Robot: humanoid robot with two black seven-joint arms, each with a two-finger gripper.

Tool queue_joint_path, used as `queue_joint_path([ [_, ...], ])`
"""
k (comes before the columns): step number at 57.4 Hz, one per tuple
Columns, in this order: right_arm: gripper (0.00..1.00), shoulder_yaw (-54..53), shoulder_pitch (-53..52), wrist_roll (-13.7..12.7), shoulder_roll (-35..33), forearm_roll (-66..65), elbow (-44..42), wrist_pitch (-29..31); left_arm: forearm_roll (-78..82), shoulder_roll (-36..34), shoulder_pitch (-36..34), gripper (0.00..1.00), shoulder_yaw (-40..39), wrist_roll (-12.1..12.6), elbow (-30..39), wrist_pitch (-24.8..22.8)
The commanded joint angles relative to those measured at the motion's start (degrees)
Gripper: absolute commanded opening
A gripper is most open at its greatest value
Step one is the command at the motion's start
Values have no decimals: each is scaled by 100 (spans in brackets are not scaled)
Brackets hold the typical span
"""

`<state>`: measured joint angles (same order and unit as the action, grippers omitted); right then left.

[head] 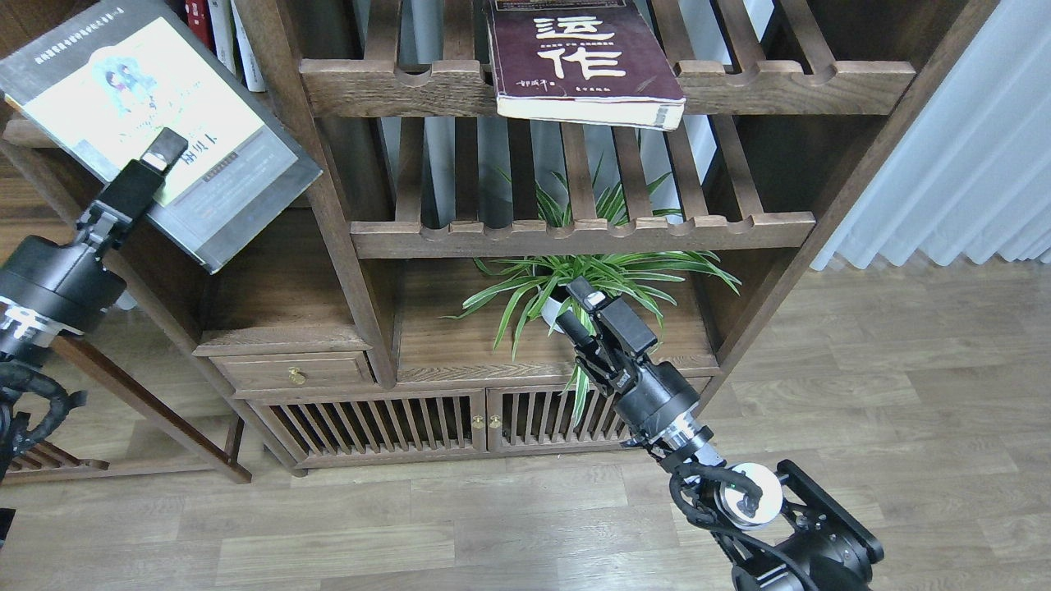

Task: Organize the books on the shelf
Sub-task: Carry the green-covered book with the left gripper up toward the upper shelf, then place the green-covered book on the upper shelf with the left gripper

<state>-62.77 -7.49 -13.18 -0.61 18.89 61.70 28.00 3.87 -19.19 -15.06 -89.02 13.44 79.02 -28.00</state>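
Gripping the grey-black book at its lower edge, your left gripper has 1 finger flat on the yellow-green cover; the book tilts in front of the dark shelf at upper left. Upright on that shelf you can see about 3 spines. Your maroon book lies flat on the slatted rack. Your right gripper holds nothing, fingers widely parted, near the plant.
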Motion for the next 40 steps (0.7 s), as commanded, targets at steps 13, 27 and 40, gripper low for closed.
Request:
queue_joint_path([
  [13,88,11,-7,0,26,-61,0,0,-35,-15,-85,1,-494,62,-10,0],
  [27,88,11,-7,0,44,-132,0,0,-35,-59,-304,0,-766,474,-27,0],
  [40,88,11,-16,0,61,-132,0,0,-27,-59,-463,0,-1179,897,-36,0],
])
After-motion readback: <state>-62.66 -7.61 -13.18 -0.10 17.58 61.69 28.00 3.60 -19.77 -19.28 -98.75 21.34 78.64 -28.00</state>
